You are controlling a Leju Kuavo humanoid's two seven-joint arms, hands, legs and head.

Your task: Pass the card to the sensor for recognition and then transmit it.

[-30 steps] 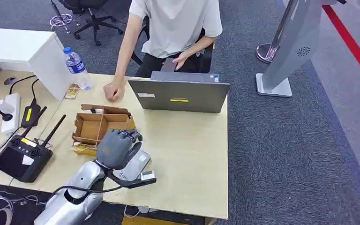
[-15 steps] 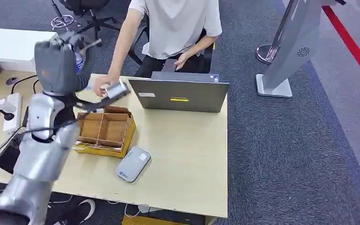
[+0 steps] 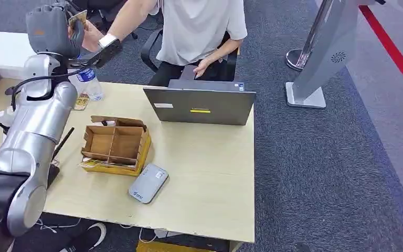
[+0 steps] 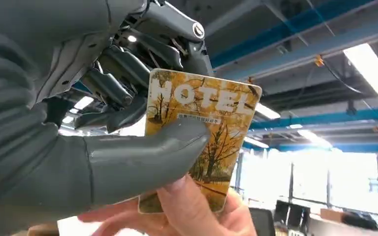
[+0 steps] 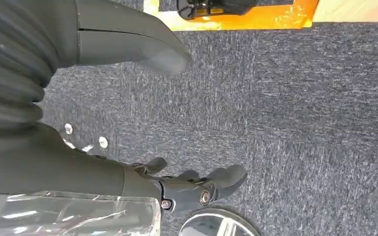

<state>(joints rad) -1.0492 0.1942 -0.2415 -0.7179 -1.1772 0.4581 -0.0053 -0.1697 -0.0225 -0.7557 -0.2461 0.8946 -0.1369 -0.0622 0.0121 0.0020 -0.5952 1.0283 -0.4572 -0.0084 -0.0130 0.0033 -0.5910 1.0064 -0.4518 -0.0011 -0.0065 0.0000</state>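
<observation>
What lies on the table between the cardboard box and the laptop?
Nothing: in the head view the stretch of table between the cardboard box and the laptop is bare.

Up high, the card (image 4: 202, 137) is a yellow autumn-tree print with "HOTEL" in white across one end, held flat between the left hand (image 3: 50, 29)'s thumb and fingers, a person's fingers (image 4: 187, 209) touching its other end. The grey sensor (image 3: 148, 182) lies flat on the table beside the cardboard tray.

Head view high, facing forward-down over table (image 3: 210, 173), left wrist close behind left hand (image 4: 103, 147) and card (image 4: 202, 137), facing ceiling, right wrist near carpet (image 5: 285, 123), both shared overhead
</observation>
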